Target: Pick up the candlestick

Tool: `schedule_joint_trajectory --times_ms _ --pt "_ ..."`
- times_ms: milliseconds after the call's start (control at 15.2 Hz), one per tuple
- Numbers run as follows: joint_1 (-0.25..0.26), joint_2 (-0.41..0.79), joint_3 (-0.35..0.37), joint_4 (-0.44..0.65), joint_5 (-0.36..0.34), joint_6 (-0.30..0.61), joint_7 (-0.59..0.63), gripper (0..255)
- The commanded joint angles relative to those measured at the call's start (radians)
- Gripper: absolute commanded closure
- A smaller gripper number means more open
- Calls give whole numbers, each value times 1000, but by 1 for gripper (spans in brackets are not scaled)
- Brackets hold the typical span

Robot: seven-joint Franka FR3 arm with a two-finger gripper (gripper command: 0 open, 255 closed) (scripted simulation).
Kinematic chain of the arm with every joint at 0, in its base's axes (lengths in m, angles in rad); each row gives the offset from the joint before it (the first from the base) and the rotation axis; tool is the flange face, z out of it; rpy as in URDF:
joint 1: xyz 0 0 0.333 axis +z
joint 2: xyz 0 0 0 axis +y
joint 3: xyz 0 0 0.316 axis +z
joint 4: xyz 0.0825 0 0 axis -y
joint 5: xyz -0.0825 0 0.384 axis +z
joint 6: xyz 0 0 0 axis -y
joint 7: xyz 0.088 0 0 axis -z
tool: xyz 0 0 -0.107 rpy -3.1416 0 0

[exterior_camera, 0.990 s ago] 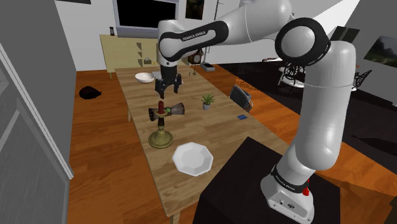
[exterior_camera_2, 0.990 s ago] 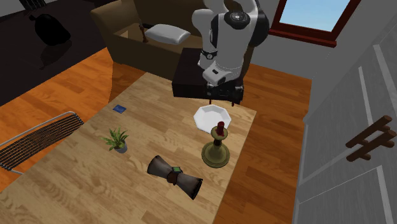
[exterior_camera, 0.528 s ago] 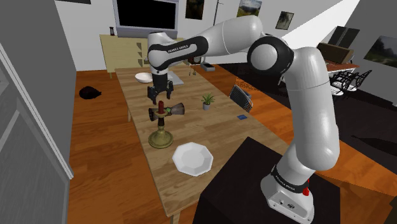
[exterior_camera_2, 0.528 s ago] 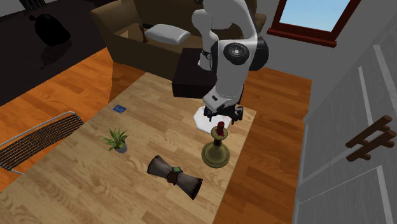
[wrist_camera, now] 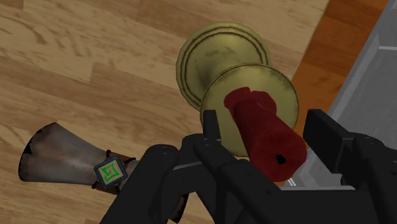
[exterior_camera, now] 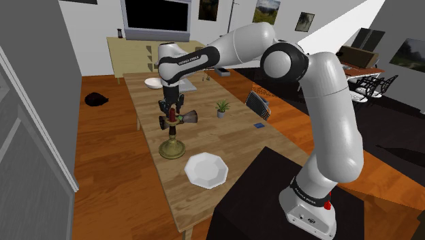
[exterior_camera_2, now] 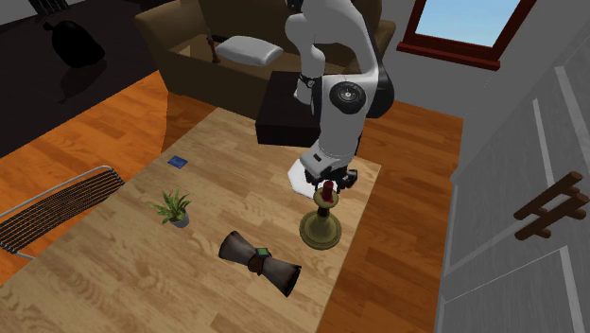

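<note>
Candlestick (exterior_camera: 173,140) stands upright on the wooden surface (exterior_camera_2: 123,265) close to its edge, near a white plate (exterior_camera: 206,169). Its brass foot is down, its long axis is vertical, and the red candle's tip points straight up at the hand. The jaws are spread, one on either side of the candle's top (neither seems to touch it). The approach looks done; closing and lifting remain.
</note>
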Motion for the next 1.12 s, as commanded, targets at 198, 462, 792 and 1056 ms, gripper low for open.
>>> schedule_joint_trajectory --times_ms 198,462,792,1056 --pt "0 0 0 -2 0 3 0 255" --pt "0 0 0 -3 0 3 0 255" --pt "0 -20 2 18 3 -38 -1 255" --pt "0 -39 3 42 5 -81 -2 255"
